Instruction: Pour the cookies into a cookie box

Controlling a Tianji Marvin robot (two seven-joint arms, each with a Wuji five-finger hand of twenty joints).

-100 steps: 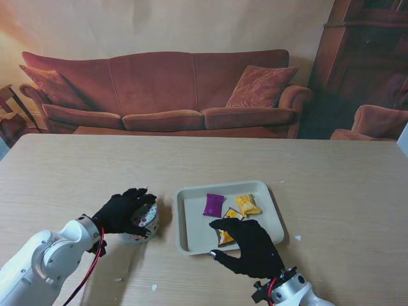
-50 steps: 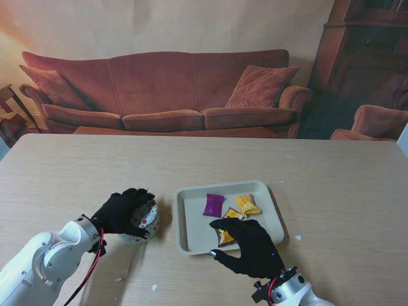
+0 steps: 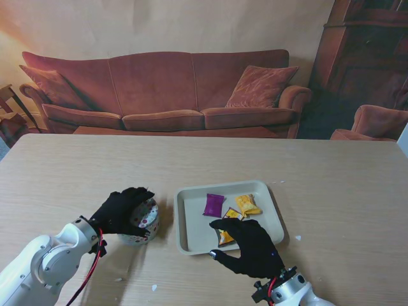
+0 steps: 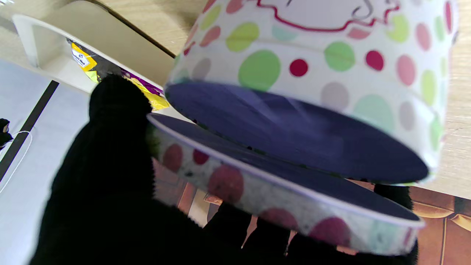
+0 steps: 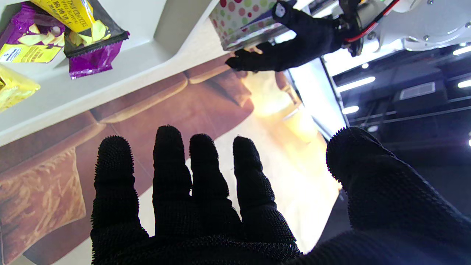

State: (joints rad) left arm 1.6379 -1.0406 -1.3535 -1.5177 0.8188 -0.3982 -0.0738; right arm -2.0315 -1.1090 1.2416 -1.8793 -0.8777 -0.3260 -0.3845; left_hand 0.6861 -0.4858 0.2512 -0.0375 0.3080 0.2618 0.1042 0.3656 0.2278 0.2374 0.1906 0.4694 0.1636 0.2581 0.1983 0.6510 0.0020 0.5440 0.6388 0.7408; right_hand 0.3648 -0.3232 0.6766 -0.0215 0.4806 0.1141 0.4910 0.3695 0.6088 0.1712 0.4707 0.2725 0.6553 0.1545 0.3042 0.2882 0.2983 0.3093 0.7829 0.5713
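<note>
Cookie box (image 3: 143, 222) polka-dotted, left hand (image 3: 121, 210) fingers gripping its lifted lid (image 4: 283, 184), right hand (image 3: 250, 245) spread, empty, snack-packet print unreadable.

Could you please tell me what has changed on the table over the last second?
Very little. The left hand, gripping the lid of the dotted box, has raised it slightly; a gap shows in the left wrist view. The right hand stays open over the tray, and the snack packets lie unmoved.
</note>
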